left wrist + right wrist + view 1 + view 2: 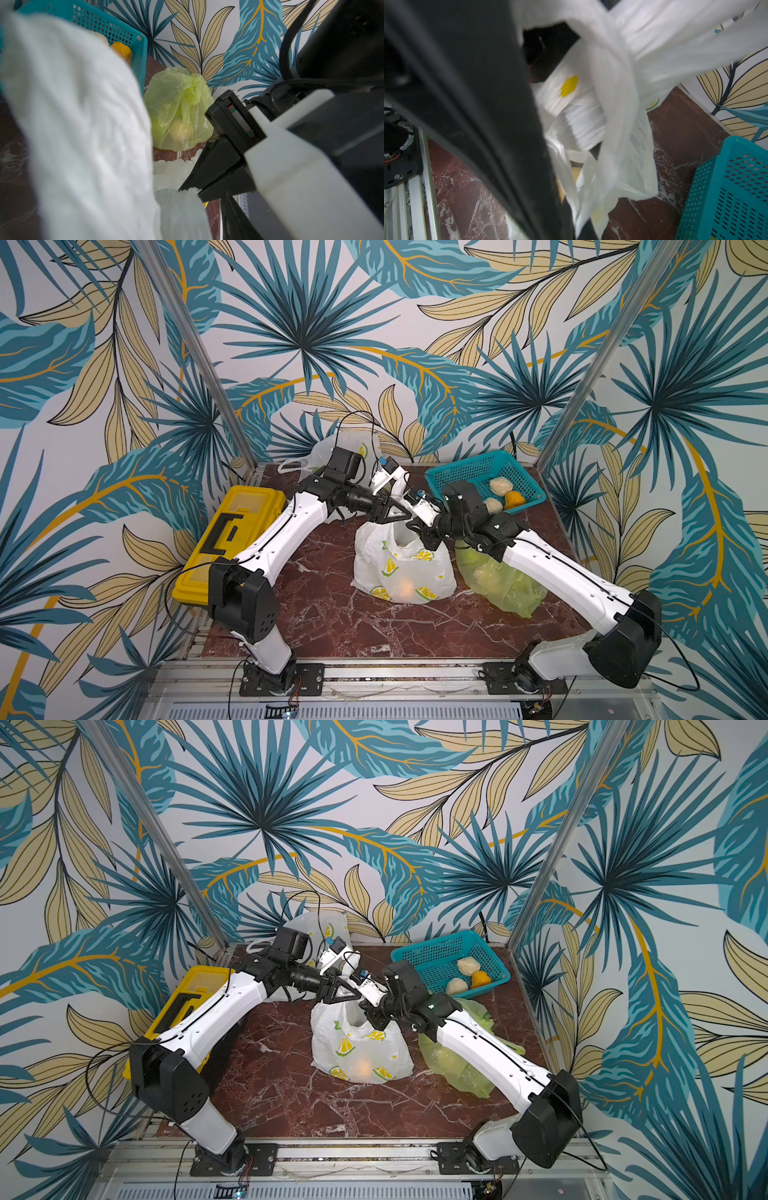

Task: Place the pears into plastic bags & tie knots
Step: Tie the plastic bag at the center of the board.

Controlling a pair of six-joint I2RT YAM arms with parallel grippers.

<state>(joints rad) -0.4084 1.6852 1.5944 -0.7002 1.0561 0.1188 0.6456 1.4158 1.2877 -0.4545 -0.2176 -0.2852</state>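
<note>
Nearest, white lemon-print bag (401,572) is stood mid-table with an orange pear (405,588) inside; above it, one handle (176,207) is pinched by right gripper (190,189); left gripper (403,514) is set just leftward, opening untellable.

Toolbox (232,531) left; basket (465,466) right, pears (500,486) inside; two bags (399,572) between, third bag (328,454) behind.

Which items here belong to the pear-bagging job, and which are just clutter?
Job:
- centre white bag
- green bag
- back white bag
- loose pears
- basket holding them

Lying about:
- yellow toolbox
</note>
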